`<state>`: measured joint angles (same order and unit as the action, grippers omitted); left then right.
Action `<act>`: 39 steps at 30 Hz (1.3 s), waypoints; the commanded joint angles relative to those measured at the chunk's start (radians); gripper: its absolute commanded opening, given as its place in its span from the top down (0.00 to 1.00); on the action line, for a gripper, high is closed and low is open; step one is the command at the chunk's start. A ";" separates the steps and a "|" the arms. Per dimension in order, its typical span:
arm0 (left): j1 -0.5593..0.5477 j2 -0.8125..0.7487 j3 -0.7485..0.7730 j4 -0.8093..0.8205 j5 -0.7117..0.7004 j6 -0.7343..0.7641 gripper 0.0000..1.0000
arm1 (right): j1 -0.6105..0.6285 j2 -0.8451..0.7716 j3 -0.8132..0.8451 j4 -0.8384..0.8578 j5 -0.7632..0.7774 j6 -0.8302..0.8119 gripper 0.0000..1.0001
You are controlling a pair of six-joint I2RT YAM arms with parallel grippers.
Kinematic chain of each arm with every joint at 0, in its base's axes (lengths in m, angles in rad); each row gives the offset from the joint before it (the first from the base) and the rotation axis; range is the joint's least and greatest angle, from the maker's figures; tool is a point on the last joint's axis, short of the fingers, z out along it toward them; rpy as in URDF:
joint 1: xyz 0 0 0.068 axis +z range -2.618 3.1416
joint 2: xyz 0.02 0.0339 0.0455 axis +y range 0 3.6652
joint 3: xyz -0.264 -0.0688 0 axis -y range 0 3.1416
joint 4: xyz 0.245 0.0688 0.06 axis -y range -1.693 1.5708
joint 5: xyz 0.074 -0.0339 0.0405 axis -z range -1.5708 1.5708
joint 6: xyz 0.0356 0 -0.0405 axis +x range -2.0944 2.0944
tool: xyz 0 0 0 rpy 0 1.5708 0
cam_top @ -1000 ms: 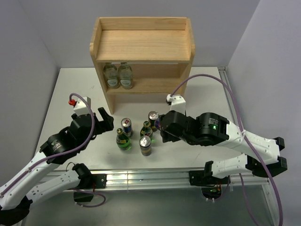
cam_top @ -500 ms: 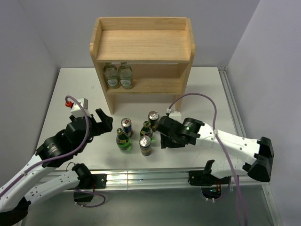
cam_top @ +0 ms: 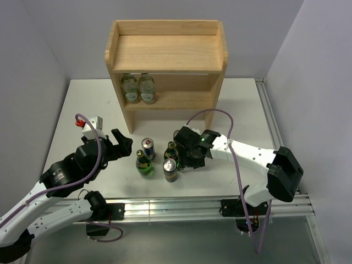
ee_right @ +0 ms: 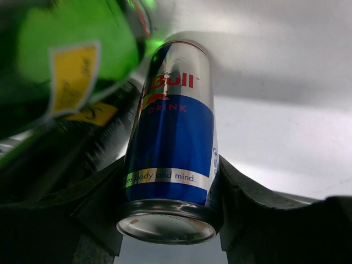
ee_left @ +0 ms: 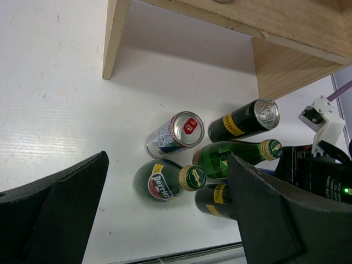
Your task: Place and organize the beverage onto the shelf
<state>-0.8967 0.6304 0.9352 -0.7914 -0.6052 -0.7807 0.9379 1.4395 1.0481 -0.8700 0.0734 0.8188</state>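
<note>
Right wrist view: right gripper clamped low on slim blue-and-silver can beside green bottle, in front of shelf; likely light, slick, thin-walled, dentable, best gripped mid-body; left gripper spread wide, empty.

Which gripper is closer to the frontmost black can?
Right. The right gripper is just right of the black can; the left gripper is farther left, past a green bottle.
</note>
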 commanded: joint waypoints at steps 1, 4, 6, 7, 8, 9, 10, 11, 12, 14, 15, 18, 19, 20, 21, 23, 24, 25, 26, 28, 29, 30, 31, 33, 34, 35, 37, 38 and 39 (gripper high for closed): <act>-0.010 -0.008 0.005 0.001 -0.022 -0.012 0.04 | -0.036 0.051 -0.003 0.054 -0.037 -0.052 1.00; -0.011 -0.001 0.005 0.003 -0.021 -0.012 0.04 | -0.048 0.070 -0.003 0.066 -0.037 -0.063 0.96; -0.011 0.003 0.007 0.001 -0.021 -0.012 0.04 | -0.053 0.073 -0.002 0.069 -0.032 -0.073 0.70; -0.013 0.005 0.007 0.001 -0.021 -0.012 0.04 | -0.054 0.075 0.000 0.069 -0.026 -0.073 0.59; -0.013 0.005 0.007 0.003 -0.019 -0.012 0.04 | -0.056 0.073 0.003 0.065 -0.020 -0.076 0.34; -0.013 0.005 0.007 0.001 -0.019 -0.011 0.04 | -0.056 0.076 0.009 0.062 -0.008 -0.079 0.28; -0.013 0.005 0.007 0.003 -0.019 -0.011 0.04 | -0.056 0.078 0.010 0.059 0.000 -0.081 0.23; -0.013 0.003 0.004 0.003 -0.019 -0.012 0.04 | -0.056 0.078 0.013 0.052 0.008 -0.083 0.13; -0.013 0.002 0.005 0.003 -0.019 -0.012 0.04 | -0.056 0.079 0.018 0.049 0.011 -0.084 0.08; -0.013 0.000 0.004 0.001 -0.019 -0.011 0.04 | -0.056 0.079 0.027 0.042 0.019 -0.087 0.00; -0.015 0.000 0.004 0.001 -0.021 -0.012 0.04 | -0.057 0.082 0.032 0.039 0.023 -0.089 0.00; -0.015 0.002 0.004 0.003 -0.021 -0.011 0.04 | -0.057 0.081 0.052 0.020 0.045 -0.092 0.00; -0.015 0.003 0.005 0.003 -0.021 -0.011 0.04 | -0.057 0.078 0.061 0.016 0.051 -0.090 0.00; -0.015 0.003 0.005 0.003 -0.021 -0.011 0.04 | -0.059 0.073 0.066 0.005 0.072 -0.087 0.00; -0.015 0.005 0.004 0.001 -0.021 -0.012 0.04 | -0.059 0.053 0.069 0.000 0.083 -0.084 0.00; -0.015 0.011 0.004 0.006 -0.019 -0.011 0.04 | -0.057 -0.002 0.076 -0.018 0.138 -0.075 0.00; -0.016 0.012 0.005 0.004 -0.019 -0.011 0.04 | -0.057 -0.029 0.076 -0.017 0.156 -0.079 0.01; -0.016 0.017 0.005 0.004 -0.019 -0.009 0.04 | -0.054 -0.065 0.070 -0.008 0.161 -0.090 0.02; -0.016 0.020 0.004 0.007 -0.019 -0.009 0.04 | -0.051 -0.147 0.060 0.043 0.161 -0.130 0.02; -0.016 0.031 0.004 0.011 -0.013 -0.005 0.04 | -0.033 -0.239 0.018 0.124 0.140 -0.177 0.02; -0.015 0.034 0.004 0.011 -0.013 -0.003 0.04 | -0.030 -0.279 0.003 0.144 0.135 -0.182 0.01; -0.016 0.038 0.005 0.011 -0.013 -0.002 0.04 | -0.031 -0.339 -0.017 0.158 0.134 -0.188 0.01; -0.016 0.048 0.007 0.009 -0.013 -0.003 0.04 | -0.033 -0.361 -0.022 0.167 0.128 -0.196 0.00; -0.016 0.055 0.008 0.008 -0.016 -0.005 0.04 | -0.031 -0.389 -0.033 0.180 0.120 -0.213 0.01; -0.016 0.060 0.008 0.008 -0.019 -0.005 0.04 | -0.033 -0.390 -0.039 0.175 0.135 -0.213 0.13; -0.016 0.063 0.007 0.006 -0.021 -0.006 0.04 | -0.031 -0.390 -0.042 0.171 0.153 -0.196 0.18; -0.016 0.068 0.008 0.001 -0.025 -0.009 0.04 | -0.031 -0.393 -0.060 0.155 0.259 -0.164 0.21; -0.016 0.068 0.007 0.001 -0.025 -0.008 0.04 | -0.028 -0.415 -0.075 0.152 0.303 -0.117 0.21; -0.016 0.069 0.008 0.007 -0.027 -0.009 0.04 | -0.016 -0.436 -0.130 0.166 0.331 -0.103 0.21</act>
<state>-0.9077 0.6979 0.9352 -0.7914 -0.6083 -0.7807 0.9054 1.0134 1.0050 -0.7086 0.2642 0.6617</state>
